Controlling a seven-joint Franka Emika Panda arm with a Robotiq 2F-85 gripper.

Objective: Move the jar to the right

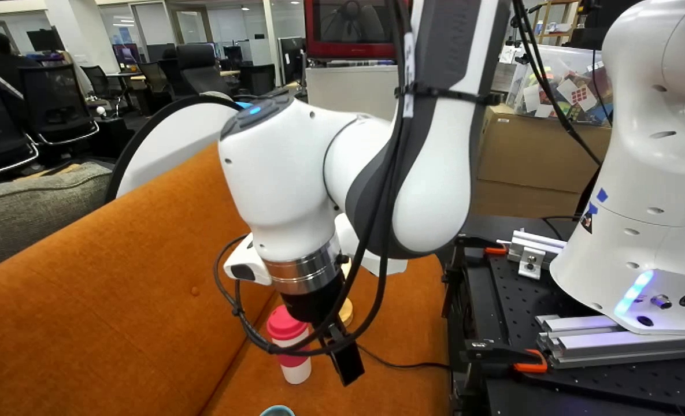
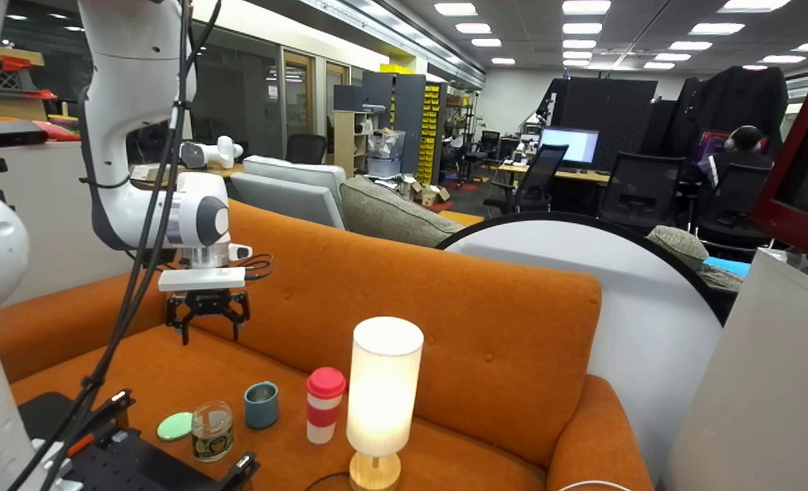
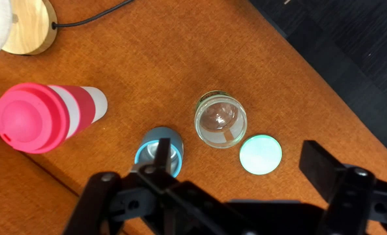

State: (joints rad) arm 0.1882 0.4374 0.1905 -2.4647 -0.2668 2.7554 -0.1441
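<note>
in an exterior view the end effector (image 2: 211, 334) hangs above the sofa (image 2: 458, 307), its fingers spread wide apart; the glass jar (image 2: 213, 433) stands upright toward the sofa's front edge, a green lid (image 2: 174, 427) just beside it. in an exterior view the white arm (image 1: 284, 179) reaches over the front edge, and the pink-topped tumbler (image 1: 286, 325) stands nearer the back edge. in the wrist view the jar sits apart from the teal cup (image 3: 160, 133), which one finger partly hides.

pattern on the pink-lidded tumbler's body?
White with one broad pinkish-red band; the tumbler shows best in an exterior view.
</note>
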